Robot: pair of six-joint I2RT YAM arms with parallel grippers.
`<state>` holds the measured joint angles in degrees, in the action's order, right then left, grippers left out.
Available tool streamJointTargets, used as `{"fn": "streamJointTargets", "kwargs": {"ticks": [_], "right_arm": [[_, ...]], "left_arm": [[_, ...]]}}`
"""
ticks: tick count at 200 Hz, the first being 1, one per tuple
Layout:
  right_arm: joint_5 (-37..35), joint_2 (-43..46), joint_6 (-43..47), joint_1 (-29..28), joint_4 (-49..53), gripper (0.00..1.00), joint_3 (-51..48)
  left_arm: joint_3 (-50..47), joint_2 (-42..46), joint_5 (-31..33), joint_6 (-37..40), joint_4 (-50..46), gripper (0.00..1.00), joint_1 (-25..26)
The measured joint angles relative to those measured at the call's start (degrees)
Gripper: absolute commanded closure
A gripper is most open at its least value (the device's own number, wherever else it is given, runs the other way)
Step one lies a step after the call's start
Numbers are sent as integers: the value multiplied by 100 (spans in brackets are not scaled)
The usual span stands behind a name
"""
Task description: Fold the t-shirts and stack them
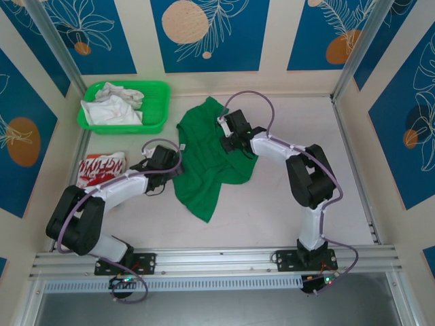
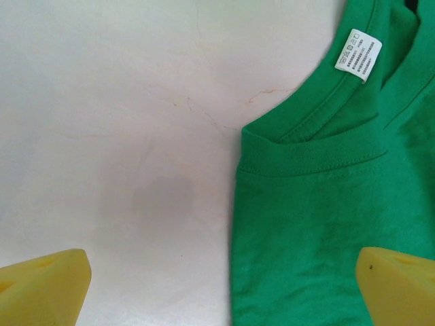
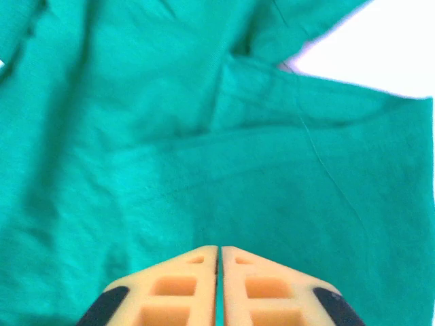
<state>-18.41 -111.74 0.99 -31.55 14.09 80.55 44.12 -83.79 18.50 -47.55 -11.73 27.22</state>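
Right wrist: right hand (image 3: 219,252) shut, empty, above bright green cloth t-shirt (image 3: 170,136); left hand (image 2: 221,285) wide, empty. Seemingly spreading step; next, pull flat.

I'm driving a robot test cell here, a lab rig rather than anyone's home. The left arm (image 1: 102,197) and right arm (image 1: 309,173) are bolted to an aluminium rail (image 1: 217,257) at the near edge of a pale desk (image 1: 272,217). Panels (image 1: 209,34) printed with blue leaf patterns wall it in, framed by metal posts (image 1: 58,47). Purple cables (image 1: 248,95) loop off the arms. The laundry looks staged: a green basket (image 1: 160,109) of white cloth, a green tee (image 1: 204,170) and a red tee (image 1: 100,168).
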Motion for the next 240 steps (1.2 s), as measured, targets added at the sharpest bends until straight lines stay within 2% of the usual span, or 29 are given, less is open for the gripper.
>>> {"fn": "streamJointTargets", "kwargs": {"ticks": [33, 39, 47, 50, 55, 107, 135, 154, 160, 168, 175, 211, 240], "right_arm": [[15, -7, 76, -249, -63, 100, 0], [20, -7, 76, -251, -79, 88, -7], [31, 2, 81, -223, -120, 58, -42], [44, 13, 74, -205, -129, 50, -63], [59, 24, 105, -168, -127, 43, -98], [144, -11, 337, -79, -79, 38, -111], [236, -409, 332, -144, -57, 39, 155], [238, -737, 317, -162, 37, 47, 328], [238, -826, 315, -162, 72, 56, 376], [236, -920, 306, -160, 109, 83, 415], [234, -968, 291, -160, 146, 100, 431], [229, -883, 254, -107, 142, 100, 343], [197, -140, 199, -26, -146, 100, -297]], "left_arm": [[-2, 0, 0, 0, 0, 0, 0], [-4, 0, 0, 0, 0, 0, 0], [-15, 0, 0, 0, 4, 0, 0], [-17, 0, 0, 0, 7, 0, 0], [-26, 0, -2, 0, 11, 0, 0], [-37, -4, -17, 0, 35, 0, 2], [-37, -4, -24, 2, 35, 0, 0], [-37, -4, -24, 2, 35, 0, 0], [-37, -4, -26, 2, 35, 0, 0], [-37, -4, -24, 2, 35, 0, 0], [-37, -4, -24, 2, 35, 0, 0], [-37, -4, -24, 4, 35, 0, 2], [-37, -4, -24, 4, 35, 0, 0]]}}
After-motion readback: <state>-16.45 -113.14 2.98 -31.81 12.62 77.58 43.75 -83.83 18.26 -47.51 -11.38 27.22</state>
